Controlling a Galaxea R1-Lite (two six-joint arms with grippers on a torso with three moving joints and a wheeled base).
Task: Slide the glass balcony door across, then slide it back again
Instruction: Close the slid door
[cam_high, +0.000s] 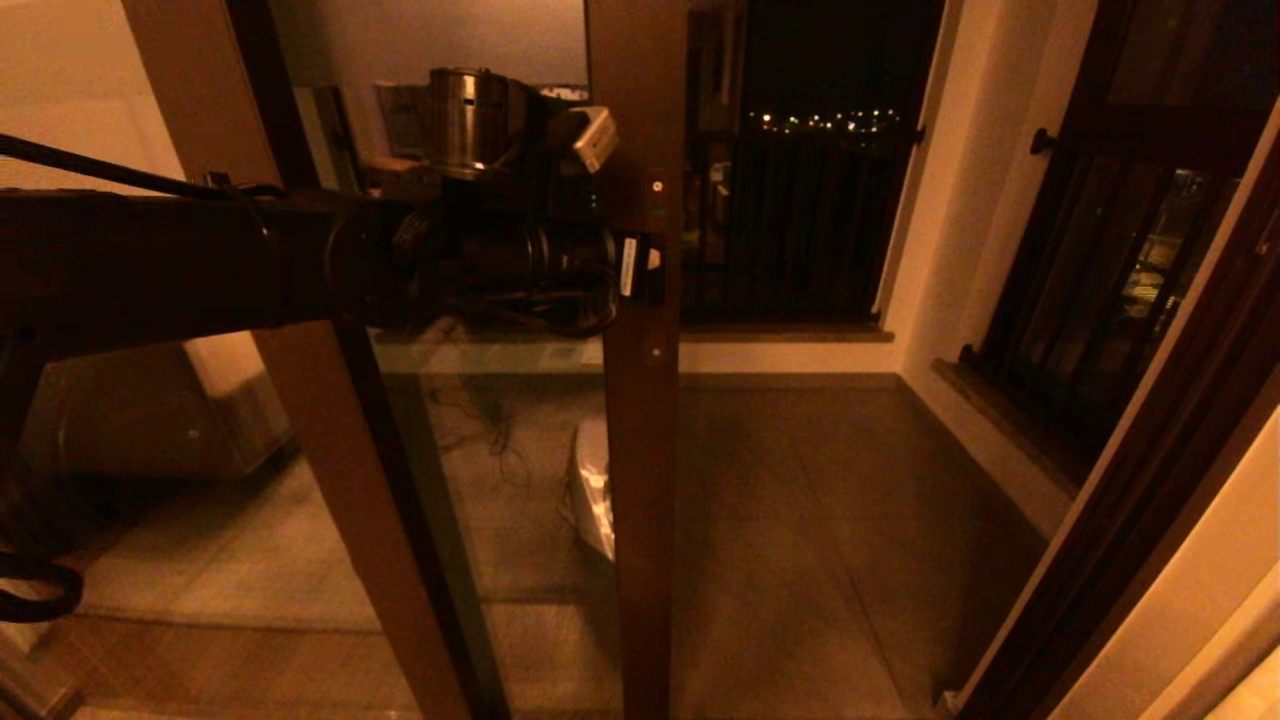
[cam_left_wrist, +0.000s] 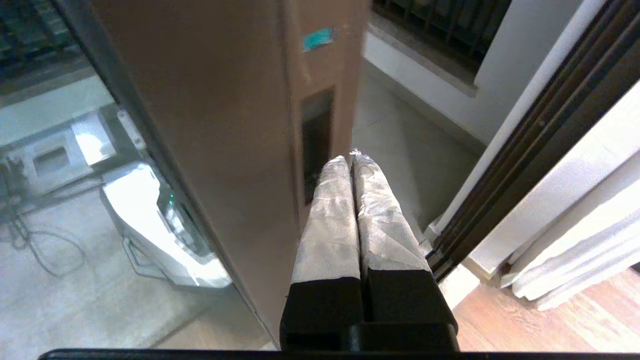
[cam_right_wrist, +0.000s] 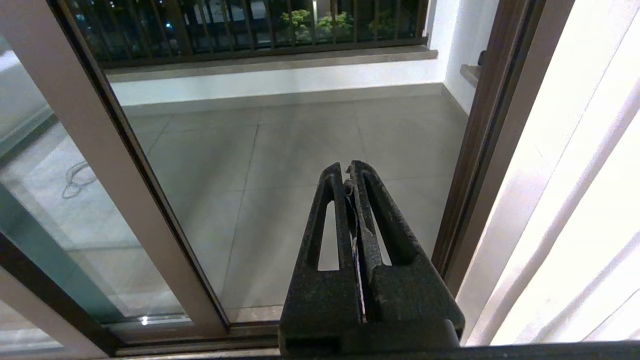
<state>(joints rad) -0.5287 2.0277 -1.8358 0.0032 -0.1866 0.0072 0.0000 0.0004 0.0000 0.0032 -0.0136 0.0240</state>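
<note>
The glass balcony door (cam_high: 640, 450) stands partly open, its brown stile upright in the middle of the head view. My left arm reaches in from the left at handle height. The left gripper (cam_high: 645, 268) is shut with nothing between its taped fingers (cam_left_wrist: 330, 215). Its tips (cam_left_wrist: 350, 157) rest against the stile beside the narrow dark handle slot (cam_left_wrist: 316, 135), near the door's free edge. The right gripper (cam_right_wrist: 348, 167) is out of the head view; it is shut, empty and hangs low before the open doorway, clear of the stile (cam_right_wrist: 100, 175).
A second brown-framed glass panel (cam_high: 330, 450) stands left of the door. The fixed door frame (cam_high: 1130, 480) bounds the opening on the right, with a pale curtain (cam_left_wrist: 575, 240) beside it. The barred balcony railing (cam_high: 800, 220) lies beyond the tiled floor (cam_high: 820, 520). A white device (cam_high: 595, 490) sits behind the glass.
</note>
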